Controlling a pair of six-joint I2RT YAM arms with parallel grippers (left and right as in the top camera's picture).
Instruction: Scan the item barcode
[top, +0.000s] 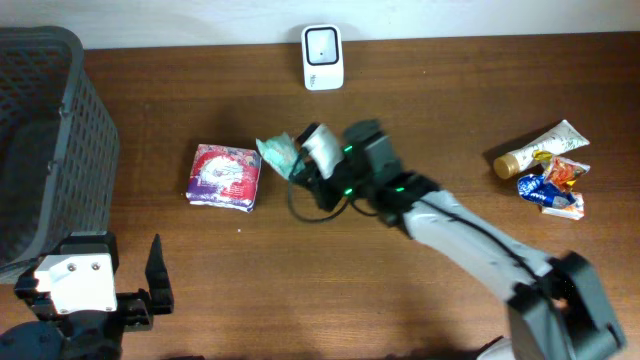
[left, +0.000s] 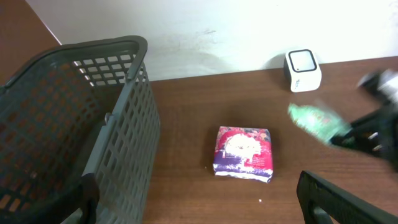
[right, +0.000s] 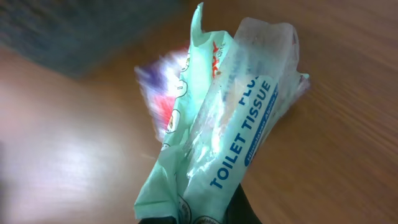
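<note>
A pale green toilet tissue pack (top: 277, 153) hangs over the middle of the table, with my right gripper (top: 300, 168) shut on its lower end. The right wrist view fills with that pack (right: 231, 121), blue lettering facing the camera, and the dark gripper (right: 205, 214) pinches its bottom; no barcode shows. The white scanner (top: 323, 57) stands at the table's back edge, behind the pack. From the left wrist the pack (left: 314, 121) is a blur in front of the scanner (left: 302, 70). My left gripper (left: 199, 196) is open and empty at the front left.
A red and purple packet (top: 225, 176) lies left of the held pack. A dark mesh basket (top: 50, 130) stands at the far left. At the right edge lie a yellow-capped tube (top: 540, 150) and blue-orange packets (top: 555, 187).
</note>
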